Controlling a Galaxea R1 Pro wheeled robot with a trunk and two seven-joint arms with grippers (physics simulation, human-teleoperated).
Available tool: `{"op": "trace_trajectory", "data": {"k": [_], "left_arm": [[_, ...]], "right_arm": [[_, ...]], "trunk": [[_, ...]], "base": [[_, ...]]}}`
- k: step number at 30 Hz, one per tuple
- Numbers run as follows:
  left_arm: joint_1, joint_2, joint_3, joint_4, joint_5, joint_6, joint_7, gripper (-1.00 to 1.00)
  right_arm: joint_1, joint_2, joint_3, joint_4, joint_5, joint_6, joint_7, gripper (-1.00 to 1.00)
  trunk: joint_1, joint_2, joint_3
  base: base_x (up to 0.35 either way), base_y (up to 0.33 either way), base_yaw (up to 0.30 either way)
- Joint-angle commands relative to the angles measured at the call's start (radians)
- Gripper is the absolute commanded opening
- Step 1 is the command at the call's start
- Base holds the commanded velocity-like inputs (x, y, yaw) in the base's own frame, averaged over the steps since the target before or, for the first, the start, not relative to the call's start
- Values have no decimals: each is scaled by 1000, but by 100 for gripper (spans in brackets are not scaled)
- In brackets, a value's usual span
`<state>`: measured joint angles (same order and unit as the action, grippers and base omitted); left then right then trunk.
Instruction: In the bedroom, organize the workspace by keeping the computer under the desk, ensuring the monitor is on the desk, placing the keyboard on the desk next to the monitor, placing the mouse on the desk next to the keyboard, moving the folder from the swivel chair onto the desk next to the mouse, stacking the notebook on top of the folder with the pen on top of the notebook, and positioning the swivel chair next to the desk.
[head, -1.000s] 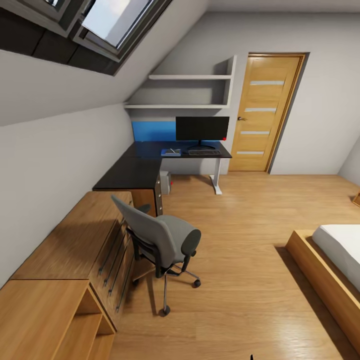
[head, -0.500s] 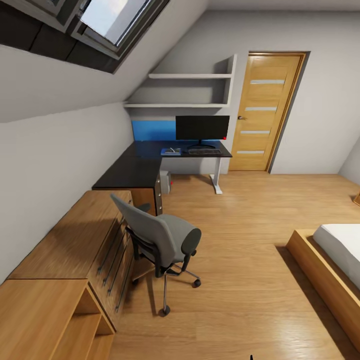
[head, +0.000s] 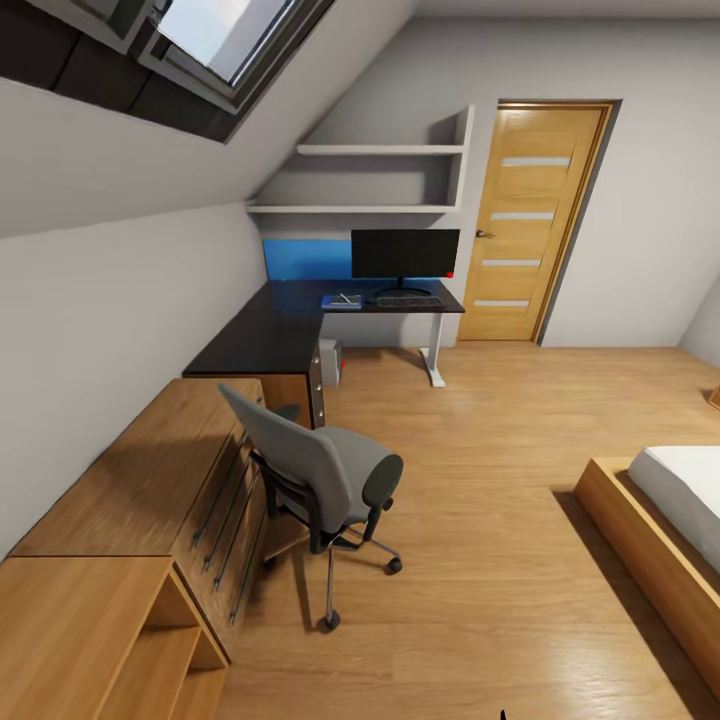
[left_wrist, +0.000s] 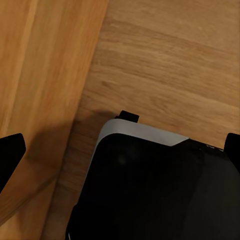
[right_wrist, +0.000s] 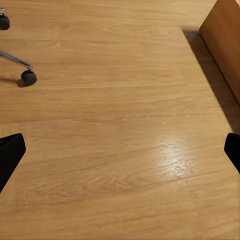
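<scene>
Bedroom under a sloped ceiling, seen from the head camera, and the black L-shaped table (head: 262, 345) sits up at 12 o'clock from the robot, tucked into the far corner. On its far wing stands the monitor (head: 404, 254), upright, screen dark. Right in front of the monitor's base lies the keyboard (head: 407, 300). At 9 o'clock from the keyboard, a little apart, lies the blue folder (head: 341, 302), flat on the table, with something grey and a thin pale streak on top; too small to tell more. The mouse is too small to pick out. Under the table, just beside the drawers, the light grey computer (head: 329, 362) stands on the floor (head: 480, 520).

Closer in, at 11 o'clock from the robot, the swivel chair (head: 318, 478) stands well apart from the table, its back nearest a light wooden drawer unit (head: 160, 490). A wooden door (head: 528, 222) is closed at 1 o'clock, and the bed (head: 660, 530) edges in at 3 o'clock.

Left end effector (left_wrist: 120, 150): fingertips spread wide at the frame edges, nothing between them, hanging over the robot's own dark base (left_wrist: 160, 190) and the floor. Right end effector (right_wrist: 120, 150): likewise spread wide and empty, above bare floor, with a chair castor (right_wrist: 28, 77) off to one side.
</scene>
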<state>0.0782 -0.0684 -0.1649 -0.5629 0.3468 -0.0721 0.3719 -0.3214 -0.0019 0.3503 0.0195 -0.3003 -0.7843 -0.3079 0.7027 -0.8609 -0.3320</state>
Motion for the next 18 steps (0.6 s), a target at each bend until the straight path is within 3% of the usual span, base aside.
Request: {"op": "trace_trajectory", "data": {"k": [1,18], "left_arm": [[0,1,-7,-1,11,-4,7,100],[0,1,-7,0,11,-4,7,100]], "right_arm": [[-1,0,9,2,-3,-3,-5,100],[-1,3,9,2,-3,-3,-5,100]], "trunk": [[4,-8,-4],[69,-127,-58]], "base": [[0,0,0],[0,0,0]]}}
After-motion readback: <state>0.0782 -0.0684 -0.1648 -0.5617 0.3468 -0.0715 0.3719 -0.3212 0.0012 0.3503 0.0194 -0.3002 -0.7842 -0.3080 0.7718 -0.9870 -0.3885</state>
